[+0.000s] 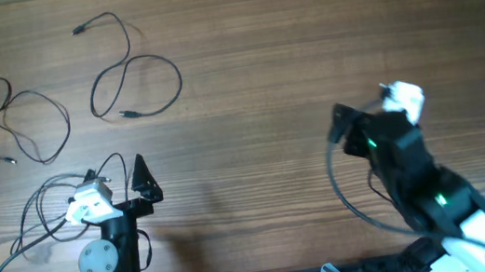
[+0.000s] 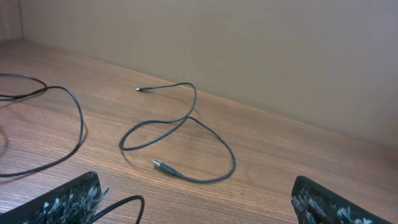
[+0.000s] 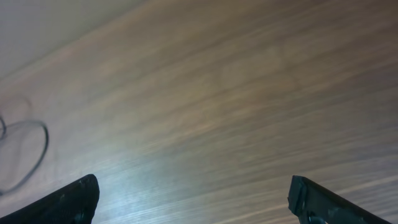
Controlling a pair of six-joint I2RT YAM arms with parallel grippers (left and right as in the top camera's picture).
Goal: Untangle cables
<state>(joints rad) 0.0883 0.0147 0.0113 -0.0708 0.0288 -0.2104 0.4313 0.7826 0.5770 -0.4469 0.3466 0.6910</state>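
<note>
With left hand [image 2: 199, 202] and right hand [image 3: 193, 199] wide and empty, we risk sweeping the separate cables [image 2: 163, 166] together when reaching.

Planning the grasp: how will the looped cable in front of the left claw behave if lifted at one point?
Probably floppy: the cable lies in loose curves and crosses itself once, so it would likely drape and trail both ends. It is thin, so likely very light. Pushed, it would probably bunch or slide on the smooth-looking table rather than move as one piece.
</note>
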